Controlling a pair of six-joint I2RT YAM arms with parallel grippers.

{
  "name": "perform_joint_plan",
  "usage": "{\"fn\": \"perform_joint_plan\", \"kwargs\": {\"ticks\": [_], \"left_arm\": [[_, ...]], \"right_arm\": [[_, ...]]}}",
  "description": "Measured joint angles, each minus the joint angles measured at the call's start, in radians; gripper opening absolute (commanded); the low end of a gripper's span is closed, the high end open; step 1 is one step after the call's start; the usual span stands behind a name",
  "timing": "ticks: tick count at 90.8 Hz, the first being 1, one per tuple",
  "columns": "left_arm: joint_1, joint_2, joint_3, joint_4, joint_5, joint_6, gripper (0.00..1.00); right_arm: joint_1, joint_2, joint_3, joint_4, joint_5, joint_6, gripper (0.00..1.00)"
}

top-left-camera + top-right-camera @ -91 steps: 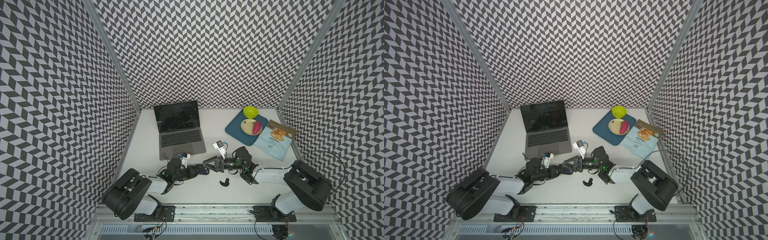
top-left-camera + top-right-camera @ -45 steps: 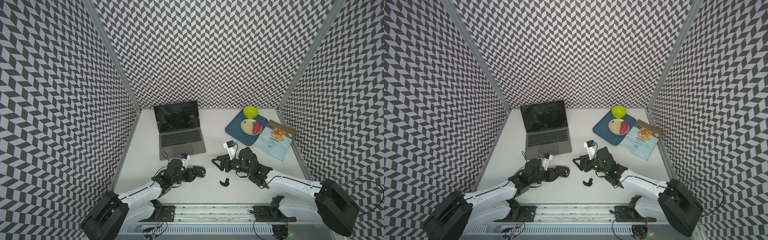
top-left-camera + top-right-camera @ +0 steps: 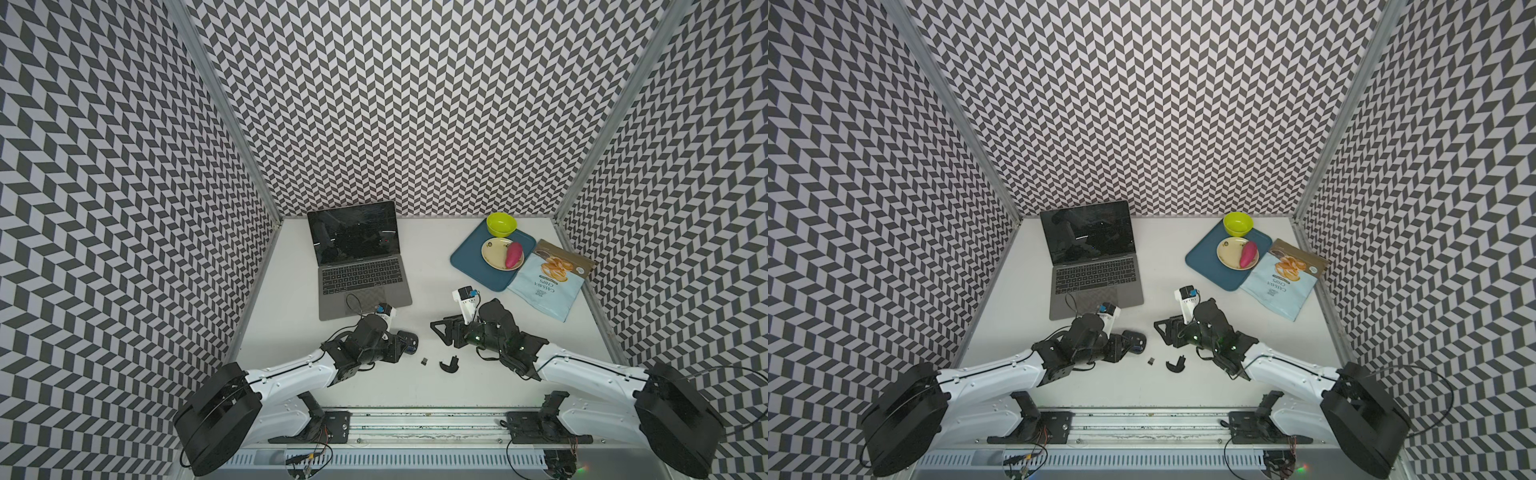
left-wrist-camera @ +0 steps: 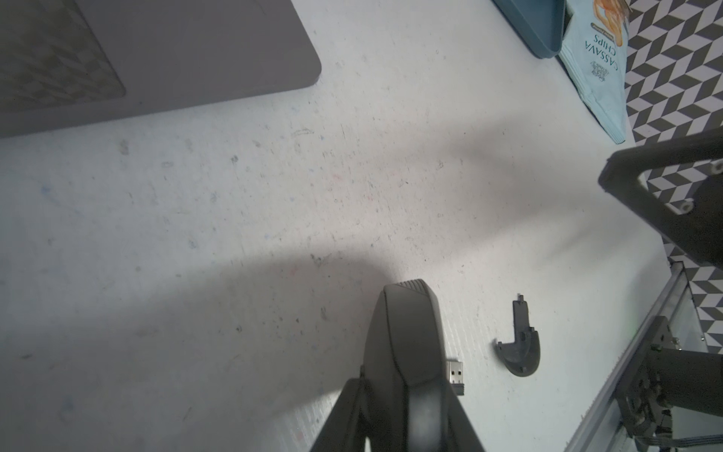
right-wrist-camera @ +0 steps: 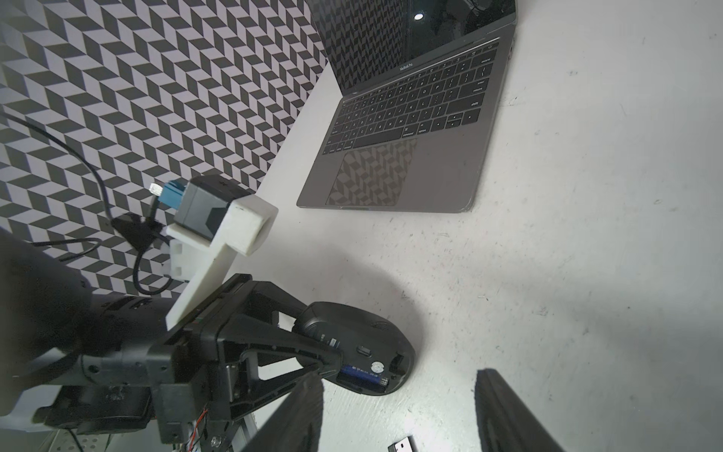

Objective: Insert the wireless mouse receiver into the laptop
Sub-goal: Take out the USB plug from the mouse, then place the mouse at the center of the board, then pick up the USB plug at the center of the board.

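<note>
Our right tool [image 3: 438, 333] hangs with its fingers spread and empty. The wireless mouse receiver [image 5: 403, 446] lies loose on the surface [image 3: 415, 395] just below it, showing through the gap between the fingers in the right wrist view, so we judge the step in hand to be the pick-up, which calls for a straight drop and a fine pinch on a tiny nub. Just beside the receiver sit the mouse cover piece [image 3: 449, 365] and the upturned mouse [image 5: 360, 344], which our left tool [image 5: 319, 338] holds pinched, and we could nudge either. The laptop [image 3: 361, 282] stands open well beyond both tools, and the tray [image 3: 465, 262] and chips bag [image 3: 544, 286] lie far off the right tool's outer side.
</note>
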Motion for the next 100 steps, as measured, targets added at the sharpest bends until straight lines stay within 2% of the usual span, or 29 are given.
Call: {"fn": "perform_joint_plan", "kwargs": {"ticks": [5,27,42,55,69,84,100], "left_arm": [[0.014,-0.019,-0.017,0.003,0.011,-0.023,0.27],[0.119,-0.125,-0.103,-0.024,0.08,-0.118,0.75],[0.168,-0.213,-0.101,-0.091,0.078,-0.113,0.98],[0.205,-0.298,-0.054,-0.199,0.016,-0.073,0.99],[0.214,-0.37,0.036,-0.259,-0.038,0.008,0.97],[0.214,-0.4,0.082,-0.274,-0.07,0.076,0.97],[0.214,-0.411,0.082,-0.301,-0.089,0.111,0.97]], "right_arm": [[0.0,-0.003,0.0,-0.01,0.003,-0.004,0.65],[0.003,-0.003,0.0,-0.081,0.033,-0.021,0.68],[0.016,-0.002,0.003,-0.148,0.073,-0.026,0.7],[0.075,0.009,0.055,-0.25,0.148,-0.019,0.67],[0.239,0.066,0.171,-0.399,0.27,0.023,0.58],[0.41,0.19,0.254,-0.52,0.342,0.116,0.5],[0.478,0.339,0.289,-0.587,0.36,0.165,0.48]]}}
